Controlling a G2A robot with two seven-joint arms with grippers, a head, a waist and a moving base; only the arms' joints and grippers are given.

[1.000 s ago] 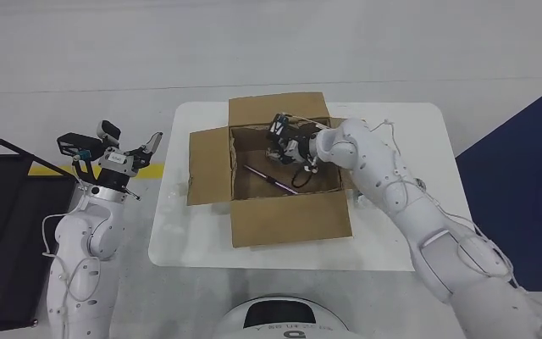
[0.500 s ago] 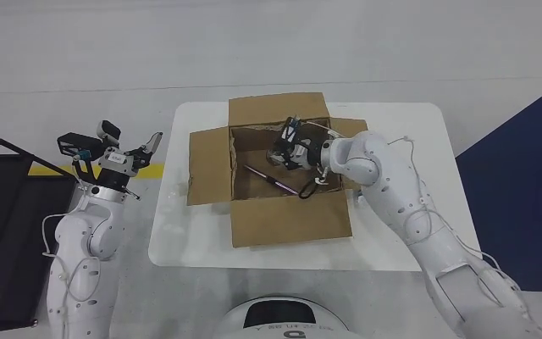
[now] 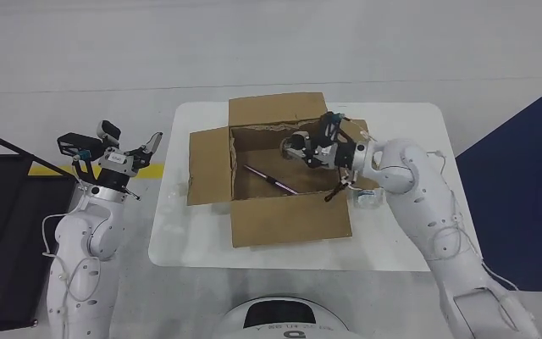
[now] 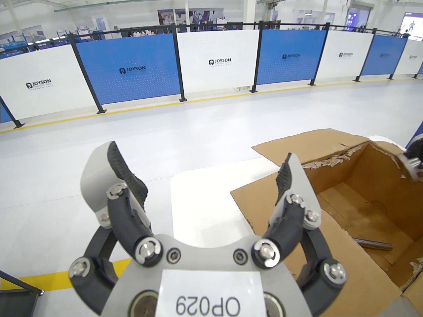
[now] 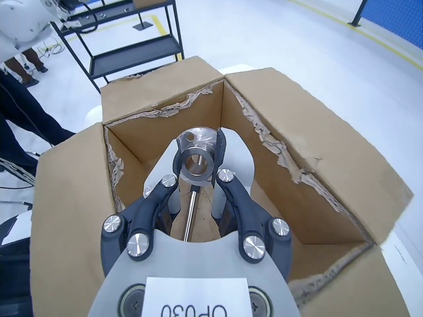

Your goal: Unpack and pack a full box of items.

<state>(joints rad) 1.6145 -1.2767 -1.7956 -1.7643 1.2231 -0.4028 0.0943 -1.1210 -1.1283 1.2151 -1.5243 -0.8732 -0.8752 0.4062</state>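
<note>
An open cardboard box point(image 3: 288, 216) with torn flaps stands on the white table point(image 3: 398, 246). My right gripper point(image 3: 298, 150) point(image 5: 198, 156) hangs over the box's far right part, shut on a round metal flange part point(image 5: 197, 161) with a centre bore. A thin metal rod point(image 3: 271, 180) point(image 5: 190, 211) point(image 4: 371, 244) lies on the box floor below it. My left gripper point(image 3: 144, 148) point(image 4: 201, 174) stands open and empty, off the table's left edge, well apart from the box point(image 4: 357, 199).
A small clear object point(image 3: 367, 197) sits on the table by the box's right flap. A black rack point(image 5: 132, 44) with a small carton stands beyond the table. Blue and white fence panels point(image 4: 211, 64) line the floor farther off.
My right gripper, holding the metal part, has lifted and drawn back to the right inside the box. The left arm has kept still.
</note>
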